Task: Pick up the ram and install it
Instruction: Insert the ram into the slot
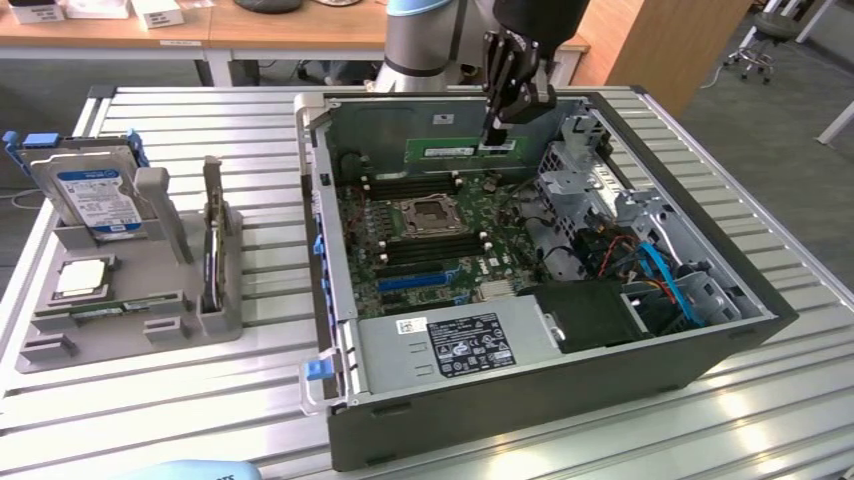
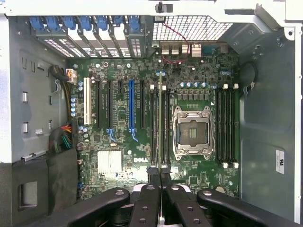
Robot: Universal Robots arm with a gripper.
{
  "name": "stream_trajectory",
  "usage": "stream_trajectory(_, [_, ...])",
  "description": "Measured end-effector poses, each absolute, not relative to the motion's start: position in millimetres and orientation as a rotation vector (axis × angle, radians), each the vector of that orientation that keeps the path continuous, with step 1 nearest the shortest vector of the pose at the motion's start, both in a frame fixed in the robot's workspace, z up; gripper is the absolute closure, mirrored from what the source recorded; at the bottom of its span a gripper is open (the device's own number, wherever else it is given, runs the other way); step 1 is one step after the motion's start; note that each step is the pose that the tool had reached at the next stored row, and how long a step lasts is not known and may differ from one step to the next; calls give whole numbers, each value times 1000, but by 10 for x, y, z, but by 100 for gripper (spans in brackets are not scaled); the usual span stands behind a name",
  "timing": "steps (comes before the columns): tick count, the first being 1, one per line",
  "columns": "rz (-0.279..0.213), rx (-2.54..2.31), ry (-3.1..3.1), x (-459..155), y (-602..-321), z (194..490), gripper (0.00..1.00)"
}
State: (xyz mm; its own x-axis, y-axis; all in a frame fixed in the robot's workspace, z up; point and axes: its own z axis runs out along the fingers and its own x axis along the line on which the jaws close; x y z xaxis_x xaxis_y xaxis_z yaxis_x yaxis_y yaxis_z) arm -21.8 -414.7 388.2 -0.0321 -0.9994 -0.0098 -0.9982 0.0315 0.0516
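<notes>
The ram (image 1: 447, 150) is a long thin green stick, and my gripper (image 1: 497, 140) is shut on it near one end. It hangs level above the back part of the motherboard (image 1: 414, 250) inside the open computer case (image 1: 534, 400). In the wrist view the ram (image 2: 160, 118) appears edge-on as a thin line running out from my gripper (image 2: 160, 174). It lies along the black memory slots (image 2: 166, 127) beside the empty processor socket (image 2: 191, 132). Whether it touches a slot I cannot tell.
A grey tray (image 1: 40, 355) at the exterior view's left holds a hard drive (image 1: 87, 190), a square silver processor chip (image 1: 80, 278) and another green stick (image 1: 127, 306). More memory slots (image 2: 226, 127) lie on the socket's other side. A metal drive cage (image 1: 594, 170) and cables (image 1: 667, 280) crowd the case's side.
</notes>
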Motion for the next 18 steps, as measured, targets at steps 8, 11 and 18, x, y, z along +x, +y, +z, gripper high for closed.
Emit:
stream_trajectory(8, [-68, 2165, -2235, -218, -4147, 3855, 88])
stream_trajectory(11, [-68, 2165, -2235, -218, -4147, 3836, 88])
stream_trajectory(18, [-68, 2165, -2235, -218, -4147, 3805, 88])
